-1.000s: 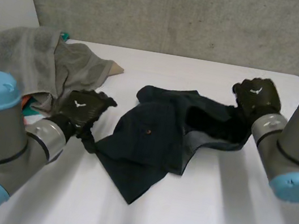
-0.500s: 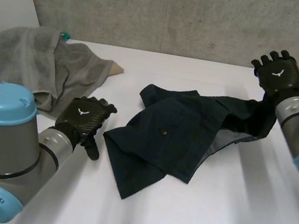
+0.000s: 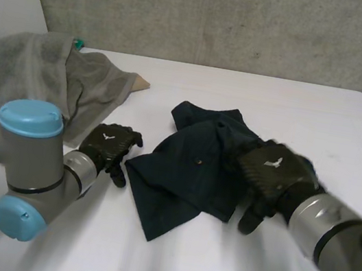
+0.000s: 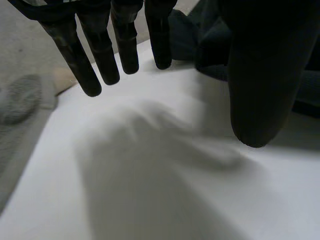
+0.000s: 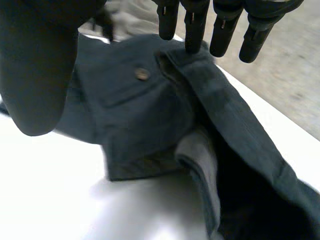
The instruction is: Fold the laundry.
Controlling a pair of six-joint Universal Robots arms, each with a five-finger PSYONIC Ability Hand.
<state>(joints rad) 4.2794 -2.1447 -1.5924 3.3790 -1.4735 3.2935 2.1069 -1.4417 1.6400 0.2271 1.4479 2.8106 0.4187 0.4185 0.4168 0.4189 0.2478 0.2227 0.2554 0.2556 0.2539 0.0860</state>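
A dark navy garment [image 3: 189,168] with a small button [image 3: 198,160] lies crumpled mid-table. My left hand [image 3: 106,146] hovers low over the table just beside the garment's left edge, fingers straight and holding nothing. In the left wrist view its fingers [image 4: 102,50] hover over bare table, with the dark cloth [image 4: 192,35] just past the fingertips. My right hand [image 3: 272,173] sits low over the garment's right side, open. In the right wrist view its straight fingers [image 5: 195,22] reach over a folded flap of the garment [image 5: 150,110] near the button [image 5: 142,74].
A heap of grey towels [image 3: 46,71] lies at the back left corner, with something beige [image 3: 141,83] peeking out beside it. The white table [image 3: 215,266] runs to a grey wall behind.
My right hand let go of the garment's raised right end and swung down towards the front, over its right side. The stretched cloth fell back into a heap. The left hand moved down towards the table.
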